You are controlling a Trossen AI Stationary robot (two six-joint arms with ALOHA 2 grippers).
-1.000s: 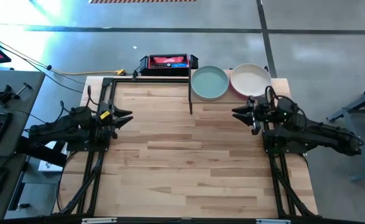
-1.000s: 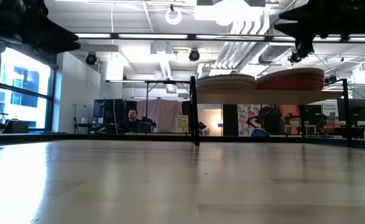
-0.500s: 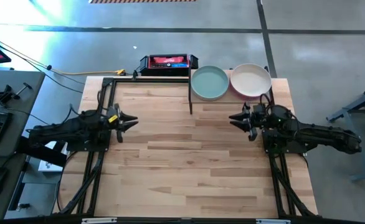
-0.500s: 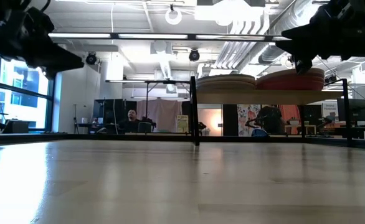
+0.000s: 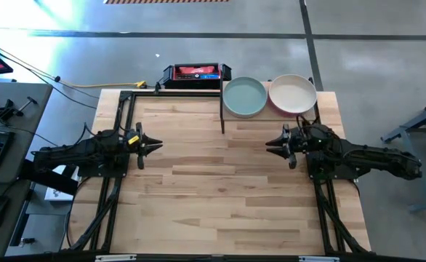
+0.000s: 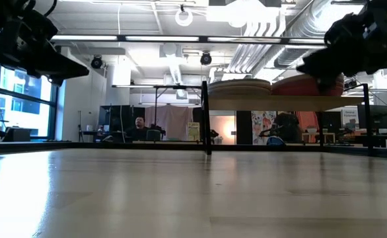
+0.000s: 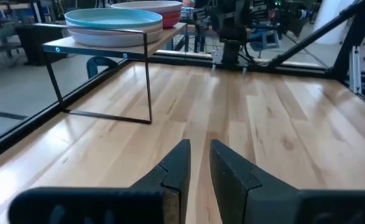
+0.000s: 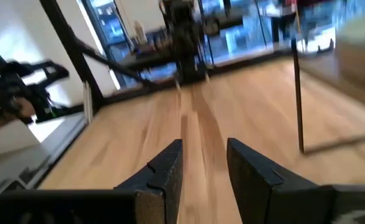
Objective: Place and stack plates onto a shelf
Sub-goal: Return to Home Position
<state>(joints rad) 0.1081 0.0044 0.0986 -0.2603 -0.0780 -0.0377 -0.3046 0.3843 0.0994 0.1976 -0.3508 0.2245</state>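
Observation:
The shelf (image 6: 266, 103) stands at the table's far right on thin black legs. It bears two stacks of plates. One stack is topped by a mint green plate (image 5: 244, 97) (image 7: 114, 17). The other is topped by a cream plate (image 5: 293, 92) lying on orange-red ones (image 6: 292, 84). My left gripper (image 5: 157, 145) (image 7: 199, 152) hovers at the table's left, pointing right, open by a narrow gap with nothing in it. My right gripper (image 5: 269, 143) (image 8: 204, 152) hovers just near of the shelf, pointing left, open and with nothing between its fingers.
A red and black case (image 5: 195, 71) lies beyond the far edge. Black frame rails (image 5: 118, 109) run along the table's left and far sides. Bare wood (image 5: 213, 182) spreads between the arms. A person (image 6: 139, 123) sits far off in the room.
Both grippers have sunk toward the table. The left one has also reached a little toward the right, and its fingers have drawn in from a partly open state to a narrow gap. The right one has come slightly toward the near edge, away from the shelf. The plates have stayed put.

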